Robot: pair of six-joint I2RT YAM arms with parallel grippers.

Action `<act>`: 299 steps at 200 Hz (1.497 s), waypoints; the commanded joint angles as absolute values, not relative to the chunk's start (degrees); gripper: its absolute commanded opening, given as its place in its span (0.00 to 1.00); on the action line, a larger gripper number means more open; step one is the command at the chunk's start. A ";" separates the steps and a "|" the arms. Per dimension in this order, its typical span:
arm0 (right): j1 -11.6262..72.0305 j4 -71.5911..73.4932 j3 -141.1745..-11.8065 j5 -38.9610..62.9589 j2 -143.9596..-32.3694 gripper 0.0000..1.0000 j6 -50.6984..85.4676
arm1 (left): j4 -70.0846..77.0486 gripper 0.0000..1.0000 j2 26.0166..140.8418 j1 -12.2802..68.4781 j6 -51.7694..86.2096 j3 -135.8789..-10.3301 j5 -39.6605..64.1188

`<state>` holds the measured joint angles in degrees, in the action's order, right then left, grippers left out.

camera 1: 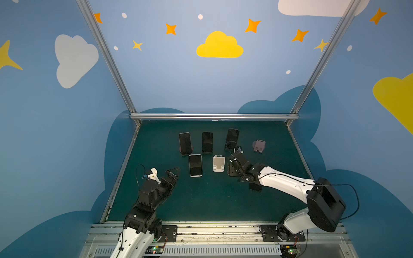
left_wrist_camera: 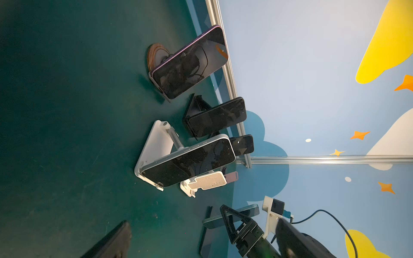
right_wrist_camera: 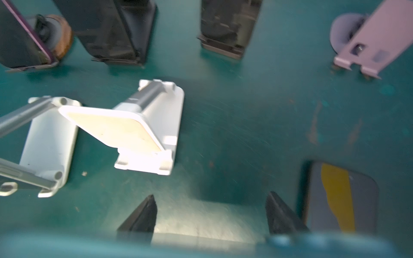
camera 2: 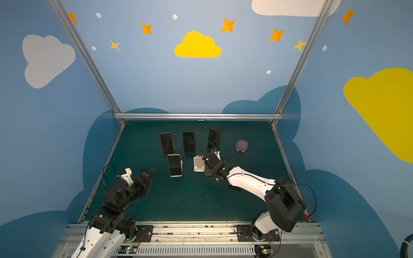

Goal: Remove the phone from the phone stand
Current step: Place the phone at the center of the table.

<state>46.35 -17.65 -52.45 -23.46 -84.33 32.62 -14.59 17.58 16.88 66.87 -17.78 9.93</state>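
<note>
The right gripper (right_wrist_camera: 211, 197) held a phone (right_wrist_camera: 207, 225) between its two black fingers (right_wrist_camera: 143, 216), with the jaws closed to a middle width on its sides. In the right wrist view the phone was only a bright, blurred surface between the fingertips. The left wrist view showed its pale blue edge more clearly. The phone was off the white stand (camera 1: 219, 164), which stood empty just beside the gripper, on the side toward the left arm, in both top views. Whether the phone touched the green table (camera 1: 201, 201) I could not tell.

A second phone (right_wrist_camera: 339, 196) lay flat on the table near the right gripper, and in a top view it was partly under the right arm. Next to the empty stand, another white stand (left_wrist_camera: 154, 147) carried a pale-framed phone (camera 1: 195, 165) that leaned back. Behind them three more phones stood in a row, each leaning on its own support: a purple-edged phone (camera 1: 185, 143), a black phone (camera 1: 207, 141) and a third dark phone (camera 1: 232, 136). A small lilac stand (camera 1: 259, 146) stood empty at the end of this row, on the right arm's side.

The left gripper (camera 1: 176, 173) hovered low over the table near the pale-framed phone, apart from it, with the jaws spread wide and holding nothing.
</note>
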 commanded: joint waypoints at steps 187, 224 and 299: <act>35.65 -44.38 -65.31 2.71 -98.94 0.67 28.65 | -10.54 1.00 19.51 16.87 65.65 -20.28 11.17; 35.03 -43.22 -66.43 0.15 -101.66 0.68 28.66 | -10.64 1.00 18.97 16.88 65.38 -20.12 10.03; 32.89 -44.12 -69.61 0.04 -108.26 0.70 26.13 | -10.42 1.00 19.51 16.87 64.86 -19.45 9.24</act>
<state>33.71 -44.56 -68.62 2.59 -106.32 27.81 -11.79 19.42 16.88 66.22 -19.09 10.09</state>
